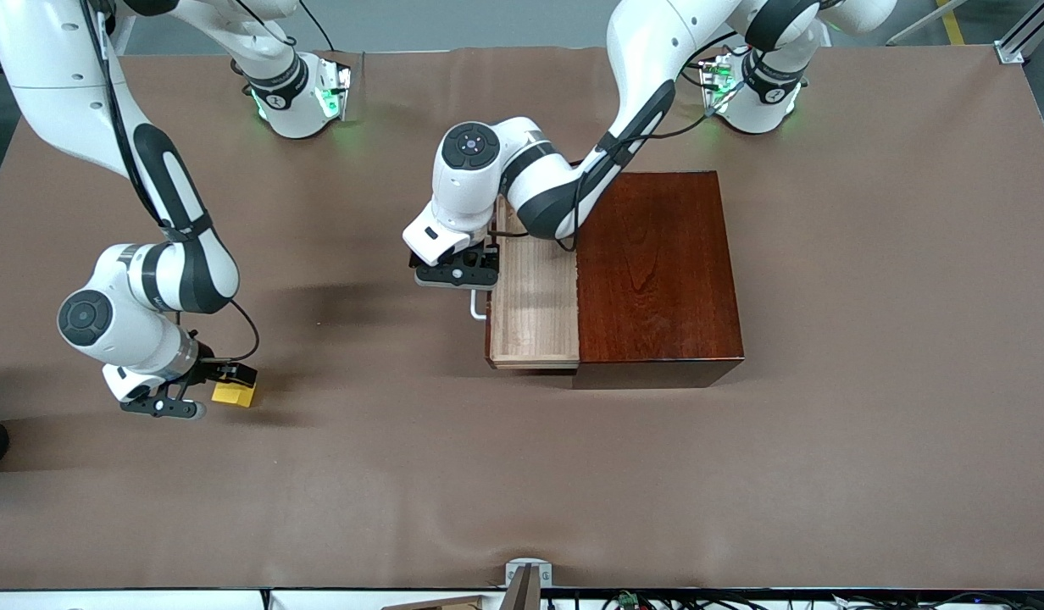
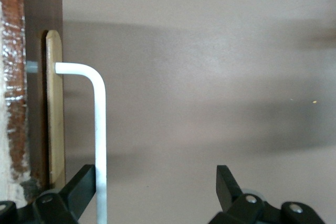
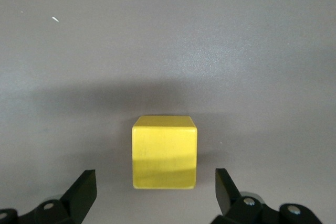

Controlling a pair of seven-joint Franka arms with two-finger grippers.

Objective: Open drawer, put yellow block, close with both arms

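I see a glossy mahogany-look box [image 1: 658, 271], its drawer [image 1: 535, 296] of pale matt wood, and a matt brown cloth-like surface [image 1: 869, 466].

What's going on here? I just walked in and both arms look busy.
The drawer of the wooden box is already pulled out. The left gripper sits open at its white handle, one finger on each side. The right gripper, also open, hangs just above the yellow block, which lies on the table toward the right arm's end, not yet grasped.

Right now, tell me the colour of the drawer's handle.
White; the handle shows best in the left wrist view.
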